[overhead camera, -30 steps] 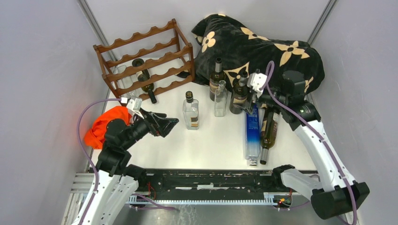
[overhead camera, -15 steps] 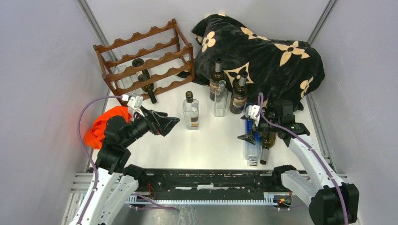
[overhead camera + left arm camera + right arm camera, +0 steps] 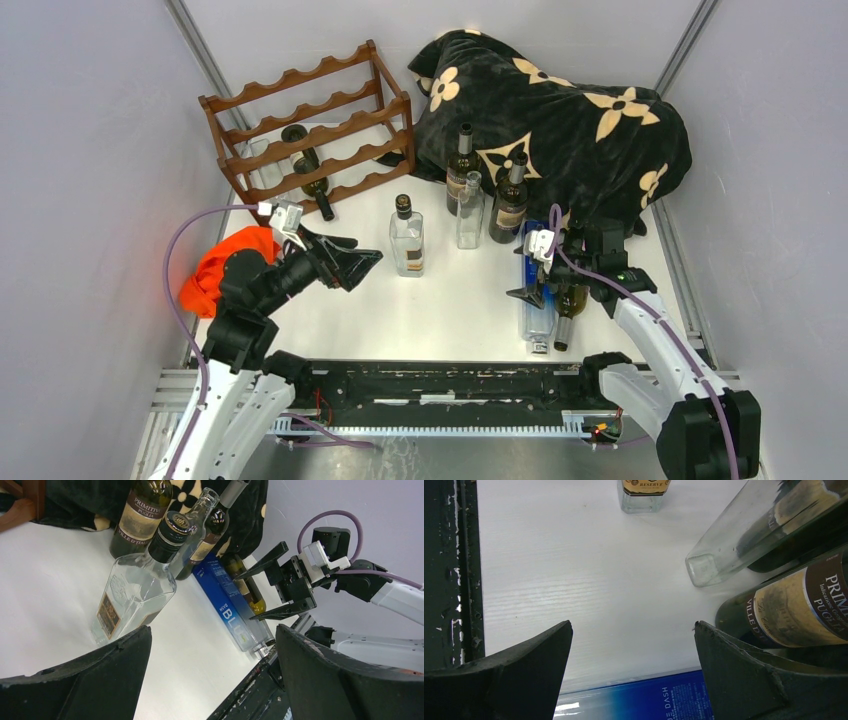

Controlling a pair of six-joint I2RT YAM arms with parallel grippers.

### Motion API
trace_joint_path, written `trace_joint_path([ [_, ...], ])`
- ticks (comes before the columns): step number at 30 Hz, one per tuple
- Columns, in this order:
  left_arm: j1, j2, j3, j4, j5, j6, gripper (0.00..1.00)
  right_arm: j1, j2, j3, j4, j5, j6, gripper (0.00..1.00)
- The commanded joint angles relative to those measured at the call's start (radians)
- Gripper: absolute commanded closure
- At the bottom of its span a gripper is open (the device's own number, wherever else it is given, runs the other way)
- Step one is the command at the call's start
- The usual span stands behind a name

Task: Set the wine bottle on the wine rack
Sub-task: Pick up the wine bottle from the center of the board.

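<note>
- The wine rack stands at the far left corner of the desk, with a dark bottle lying in its lower tiers.
- A dark green wine bottle lies on its side near the right edge of the desk, neck toward the near edge, just right of a blue bottle lying the same way.
- The right tool hovers with jaws wide apart over the blue bottle, just left of the wine bottle, and grips nothing.
- The left tool is near the left side of the desk, also spread wide and empty. It points at a clear square bottle standing mid-desk, well apart from the lying wine bottle.
- Three more bottles stand in front of a black flowered blanket at the far edge.
</note>
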Motion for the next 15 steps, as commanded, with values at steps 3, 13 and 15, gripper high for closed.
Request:
trace_joint_path([
  [3,-0.014,-0.005,0.008,0.073,0.026,-0.058,0.02,-0.005,-0.005,0.004,0.041,0.003,-0.018,0.02],
  [13,-0.238,0.107,0.088,0.036,-0.179,-0.017,0.02,-0.005,0.009,0.004,0.034,0.015,-0.028,0.02],
  [15,-0.377,0.167,0.126,0.012,-0.310,0.012,0.02,-0.005,0.012,0.004,0.033,0.018,-0.029,0.02],
])
